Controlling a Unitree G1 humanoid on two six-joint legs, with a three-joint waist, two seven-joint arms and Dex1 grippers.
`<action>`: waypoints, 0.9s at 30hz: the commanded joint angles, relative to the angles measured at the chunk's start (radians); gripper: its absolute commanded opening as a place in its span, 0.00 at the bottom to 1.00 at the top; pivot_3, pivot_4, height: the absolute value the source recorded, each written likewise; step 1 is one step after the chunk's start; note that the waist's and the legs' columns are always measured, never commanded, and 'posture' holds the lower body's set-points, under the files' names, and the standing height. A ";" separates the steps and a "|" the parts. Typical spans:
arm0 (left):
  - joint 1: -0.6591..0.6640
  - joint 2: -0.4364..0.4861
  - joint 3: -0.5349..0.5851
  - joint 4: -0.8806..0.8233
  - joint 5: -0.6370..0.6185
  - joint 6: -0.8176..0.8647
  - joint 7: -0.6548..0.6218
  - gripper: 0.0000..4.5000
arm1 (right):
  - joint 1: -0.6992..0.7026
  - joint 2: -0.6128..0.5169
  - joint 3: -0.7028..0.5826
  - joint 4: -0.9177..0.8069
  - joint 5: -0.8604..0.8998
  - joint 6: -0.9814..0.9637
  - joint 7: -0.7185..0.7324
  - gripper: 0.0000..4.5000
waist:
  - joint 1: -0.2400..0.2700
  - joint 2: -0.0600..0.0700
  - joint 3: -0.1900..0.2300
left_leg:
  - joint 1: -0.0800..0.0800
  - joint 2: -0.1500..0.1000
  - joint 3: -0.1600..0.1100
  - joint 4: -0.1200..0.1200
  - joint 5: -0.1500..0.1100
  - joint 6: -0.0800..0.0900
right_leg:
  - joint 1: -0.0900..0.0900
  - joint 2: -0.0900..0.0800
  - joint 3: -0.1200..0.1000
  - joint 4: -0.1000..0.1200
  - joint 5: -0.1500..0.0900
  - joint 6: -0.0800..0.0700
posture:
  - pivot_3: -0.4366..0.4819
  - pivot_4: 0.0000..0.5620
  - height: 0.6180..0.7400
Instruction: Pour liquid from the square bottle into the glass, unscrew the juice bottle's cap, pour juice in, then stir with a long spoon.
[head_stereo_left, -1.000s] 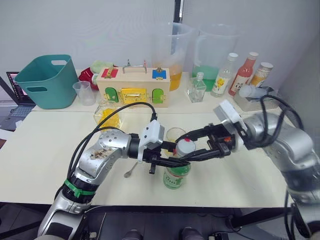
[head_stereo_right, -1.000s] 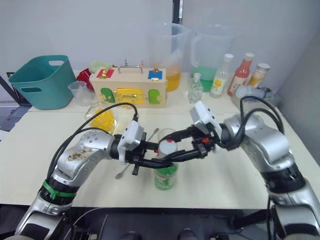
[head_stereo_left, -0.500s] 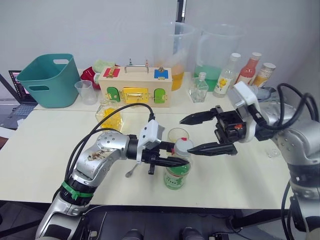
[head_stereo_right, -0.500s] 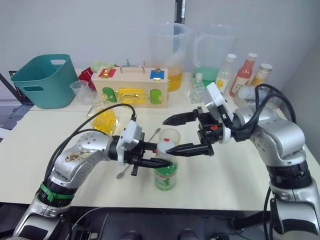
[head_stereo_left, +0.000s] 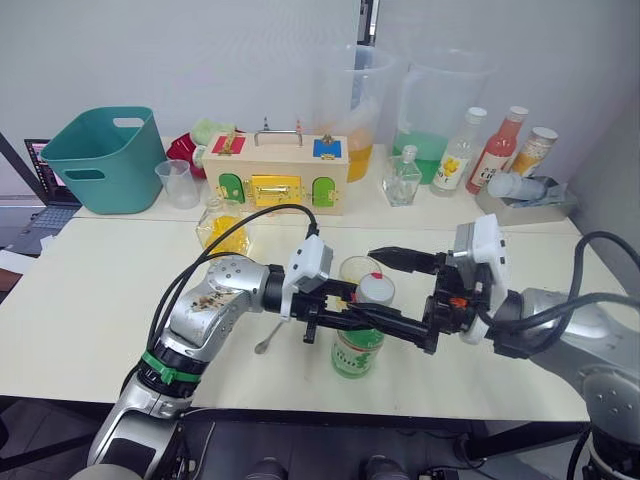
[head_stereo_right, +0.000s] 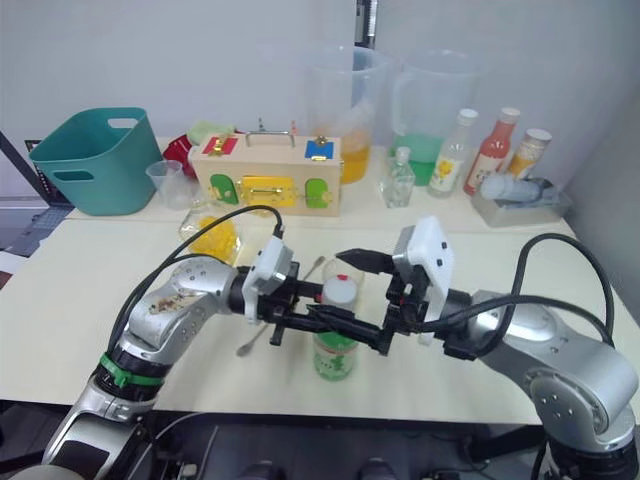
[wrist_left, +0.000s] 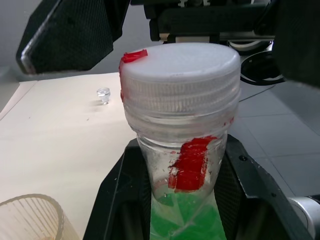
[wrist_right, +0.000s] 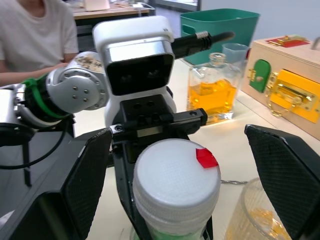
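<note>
The juice bottle (head_stereo_left: 357, 345) stands upright near the front edge of the table (head_stereo_left: 90, 300), its green juice (wrist_left: 186, 217) filling the body nearly to the neck and the white cap (head_stereo_left: 376, 288) on its neck, marked with a bit of red tape. The left gripper (head_stereo_left: 345, 312) is clamped on the bottle just under the cap, one black finger on each side of the neck. The right gripper (head_stereo_left: 385, 290) faces it from the other side with its fingers spread wide around the cap, one above and behind, one lower and in front, neither touching it. Just behind the bottle stands the glass (head_stereo_left: 358, 271), holding a little yellow-orange liquid. The long spoon (head_stereo_left: 268, 338) lies flat on the table beneath the left arm. Farther back on the left, the square bottle (head_stereo_left: 222, 228) stands with its stopper out, well apart from the glass.
</note>
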 joint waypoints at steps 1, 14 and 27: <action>-0.008 -0.012 -0.032 0.021 0.030 -0.010 -0.007 0.26 | 0.009 0.012 -0.003 -0.051 0.018 -0.007 -0.082 1.00 | 0.000 0.000 0.000 | 0.000 0.000 0.000 0.000 0.000 0.000 | 0.000 0.000 0.000 0.000 0.000 0.000 | 0.48 0.27 1.00; 0.032 0.016 -0.005 -0.036 0.038 -0.003 0.036 0.25 | -0.007 -0.030 0.064 0.027 0.033 -0.079 0.092 0.39 | -0.004 0.000 0.000 | 0.001 0.000 0.000 0.000 0.000 0.000 | 0.001 0.000 0.000 -0.001 0.000 0.000 | 0.48 0.27 1.00; 0.093 0.098 0.028 -0.163 0.023 0.038 0.081 0.25 | -0.464 -0.001 0.418 0.730 -0.340 -0.506 1.064 0.39 | -0.037 0.000 0.000 | 0.005 0.002 0.001 -0.001 0.000 0.000 | 0.002 0.002 0.001 0.000 0.000 0.000 | 0.48 0.27 1.00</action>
